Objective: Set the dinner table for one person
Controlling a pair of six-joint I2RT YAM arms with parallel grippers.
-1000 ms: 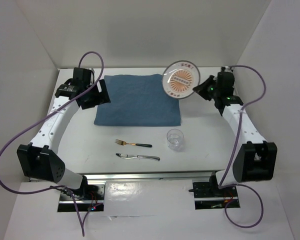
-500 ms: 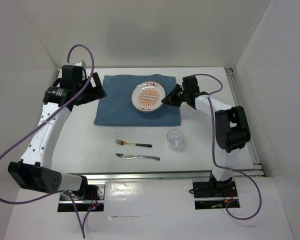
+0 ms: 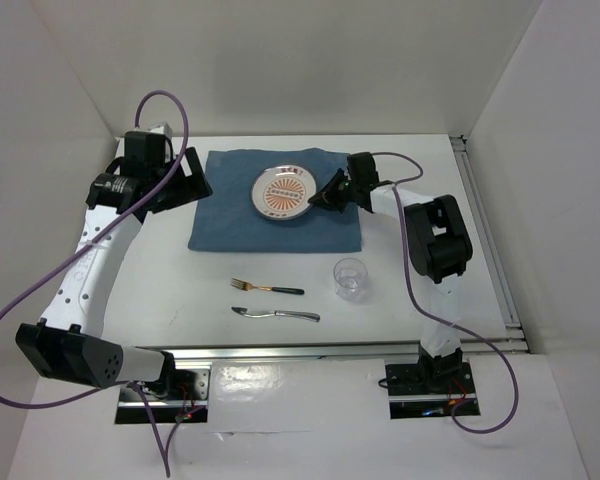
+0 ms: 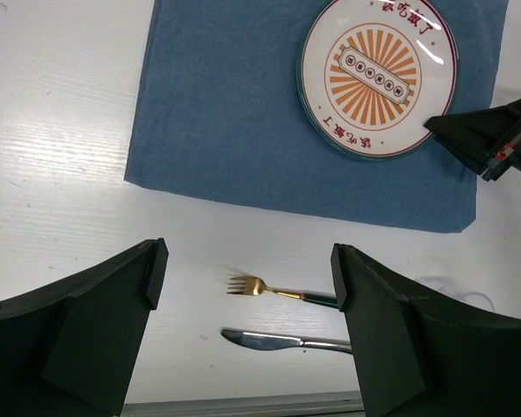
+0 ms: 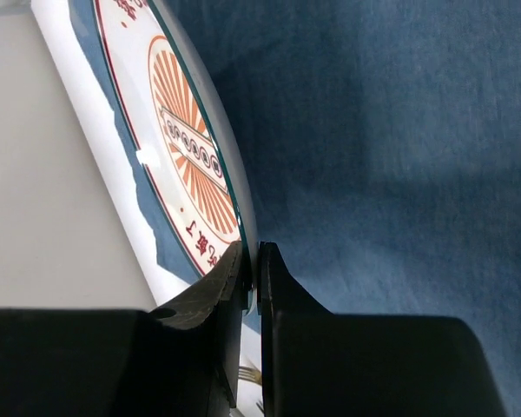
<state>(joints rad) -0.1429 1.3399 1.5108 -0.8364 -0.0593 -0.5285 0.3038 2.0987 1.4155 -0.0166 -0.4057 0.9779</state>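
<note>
blue cloth placemat [image 3: 225, 212] at far-mid of the big flat white dinner table [image 3: 180, 290] lies under the round white orange-sunburst plate [image 3: 285, 192] my right gripper [image 5: 252, 254] pinches narrow by the rim, so i'd lower it flat & centred, then let go; left gripper [image 4: 247, 259] wide, empty.

Two white arms [image 3: 90, 265], black joints [image 3: 440, 240], looping purple cables [image 3: 163, 93]

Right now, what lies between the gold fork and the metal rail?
A silver knife on the white table, just nearer than the fork; the top view shows it.
</note>
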